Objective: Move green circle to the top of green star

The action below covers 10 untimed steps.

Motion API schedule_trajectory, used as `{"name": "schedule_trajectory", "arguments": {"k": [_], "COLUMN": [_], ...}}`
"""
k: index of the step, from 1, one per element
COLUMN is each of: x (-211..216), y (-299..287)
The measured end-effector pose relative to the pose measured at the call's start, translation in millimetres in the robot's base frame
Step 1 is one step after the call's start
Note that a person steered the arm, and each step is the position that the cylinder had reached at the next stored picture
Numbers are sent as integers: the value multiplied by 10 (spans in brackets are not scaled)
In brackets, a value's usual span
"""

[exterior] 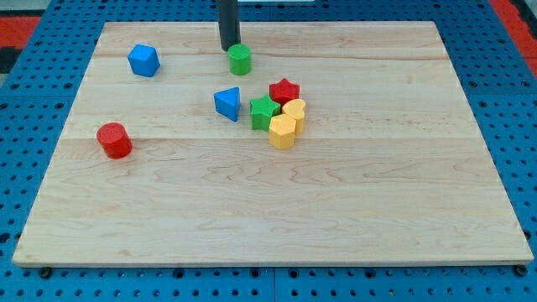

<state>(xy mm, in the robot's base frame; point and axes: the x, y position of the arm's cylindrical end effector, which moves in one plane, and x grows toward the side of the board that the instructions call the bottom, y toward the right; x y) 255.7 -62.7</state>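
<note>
The green circle [240, 59] stands near the view's top, a little left of centre. My tip [229, 47] is just to its upper left, almost touching it. The green star [264, 111] lies below and slightly right of the circle, in a tight cluster. A gap of bare board separates the circle from the star.
Touching the green star are a red star [284, 91], a yellow heart [294, 111] and a yellow hexagon [282, 132]. A blue triangle [227, 103] sits left of the star. A blue cube [143, 60] is at upper left, a red cylinder [113, 139] at left. The wooden board [268, 210] has edges all round.
</note>
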Motion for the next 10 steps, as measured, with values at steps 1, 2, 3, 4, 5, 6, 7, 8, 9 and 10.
{"name": "schedule_trajectory", "arguments": {"k": [1,2,3,4,5,6,7,8,9,10], "x": [61,190,206,198,237,339,395,419,475,517], "y": [-53,141,165,207,297,301,301,301,303,303]}}
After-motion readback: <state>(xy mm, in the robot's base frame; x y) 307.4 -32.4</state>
